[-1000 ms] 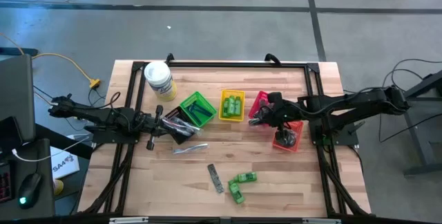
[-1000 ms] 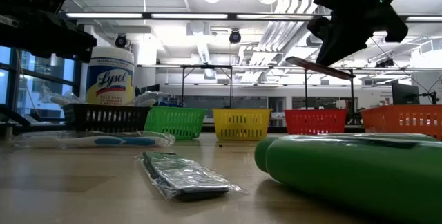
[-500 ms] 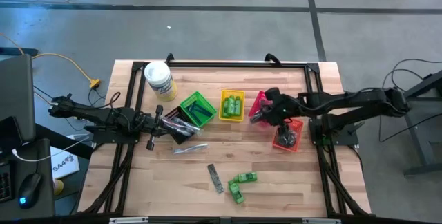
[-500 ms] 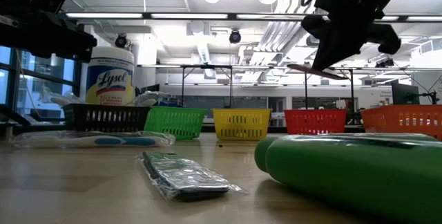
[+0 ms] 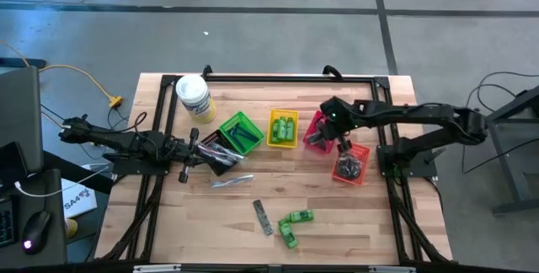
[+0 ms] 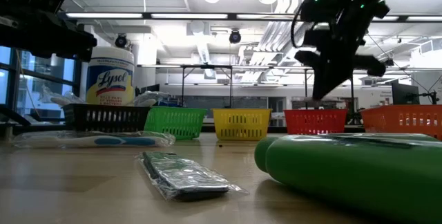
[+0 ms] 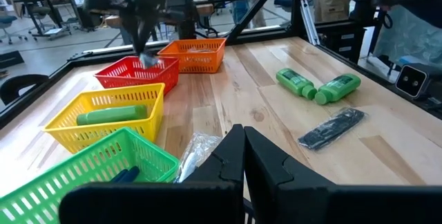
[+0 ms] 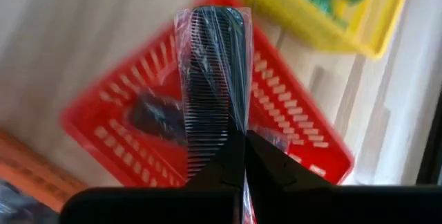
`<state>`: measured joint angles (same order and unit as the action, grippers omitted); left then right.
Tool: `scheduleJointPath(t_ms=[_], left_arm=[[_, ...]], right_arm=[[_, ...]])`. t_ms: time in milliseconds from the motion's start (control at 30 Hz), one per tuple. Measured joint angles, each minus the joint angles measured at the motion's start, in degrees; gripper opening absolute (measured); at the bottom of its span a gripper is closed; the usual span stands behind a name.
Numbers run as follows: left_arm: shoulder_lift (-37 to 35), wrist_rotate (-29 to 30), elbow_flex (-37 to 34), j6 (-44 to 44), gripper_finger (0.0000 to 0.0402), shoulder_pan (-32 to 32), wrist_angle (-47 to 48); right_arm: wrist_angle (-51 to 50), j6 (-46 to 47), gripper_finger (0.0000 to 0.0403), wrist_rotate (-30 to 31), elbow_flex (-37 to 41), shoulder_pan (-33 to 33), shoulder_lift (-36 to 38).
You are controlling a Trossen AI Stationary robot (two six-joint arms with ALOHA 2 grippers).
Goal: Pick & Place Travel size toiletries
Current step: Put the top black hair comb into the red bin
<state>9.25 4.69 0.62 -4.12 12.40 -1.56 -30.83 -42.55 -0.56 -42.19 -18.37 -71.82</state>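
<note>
My right gripper (image 8: 243, 140) is shut on a dark comb in clear wrap (image 8: 213, 72) and holds it over the red basket (image 8: 304, 148), which has a dark item (image 8: 155, 117) inside. In the high view this gripper (image 5: 325, 132) hangs above the red basket (image 5: 315, 121). My left gripper (image 7: 243, 137) is shut and empty by the black basket (image 5: 215, 148) at the table's left. On the bare wood lie another wrapped comb (image 5: 264, 216), two green bottles (image 5: 296, 217) and a clear-wrapped stick (image 5: 232, 180). My right gripper pinches the comb's near end (image 8: 207, 141) between its two fingers, through the clear wrap. The fingers slant down from the table's right and lie along the comb, which sticks out past the fingertips. The comb is lifted clear above the red basket.
A row of small baskets runs across the middle: green (image 5: 240, 132), yellow (image 5: 283, 127) with green bottles, red, and orange (image 5: 351, 163) with dark packets. A white tub (image 5: 194, 98) stands at the far left. A black frame borders the table.
My right gripper has swung toward the table's far edge and sunk a little over the red basket, rolling its wrist. The comb, which lay nearly level, now points steeply down. The gripper stays shut on it.
</note>
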Motion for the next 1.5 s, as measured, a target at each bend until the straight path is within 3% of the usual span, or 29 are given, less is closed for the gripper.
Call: scheduleJointPath(t_ms=[367, 767, 1067, 1500], left_arm=[[0.0, 0.0, 0.0, 0.1, 0.0, 0.0, 0.0], [0.0, 0.0, 0.0, 0.0, 0.0, 0.0, 0.0], [0.0, 0.0, 0.0, -0.1, 0.0, 0.0, 0.0], [0.0, 0.0, 0.0, -0.1, 0.0, 0.0, 0.0]], right_arm=[[1.4, -6.1, 0.0002, 1.0, 0.0, -6.0, -6.5], [4.3, -10.6, 0.0002, 5.0, 0.0, -4.0, -8.8], [6.9, -11.9, 0.0002, 0.2, 0.0, -2.7, -8.8], [7.6, -11.8, 0.0003, -0.6, 0.0, -2.8, -13.9]])
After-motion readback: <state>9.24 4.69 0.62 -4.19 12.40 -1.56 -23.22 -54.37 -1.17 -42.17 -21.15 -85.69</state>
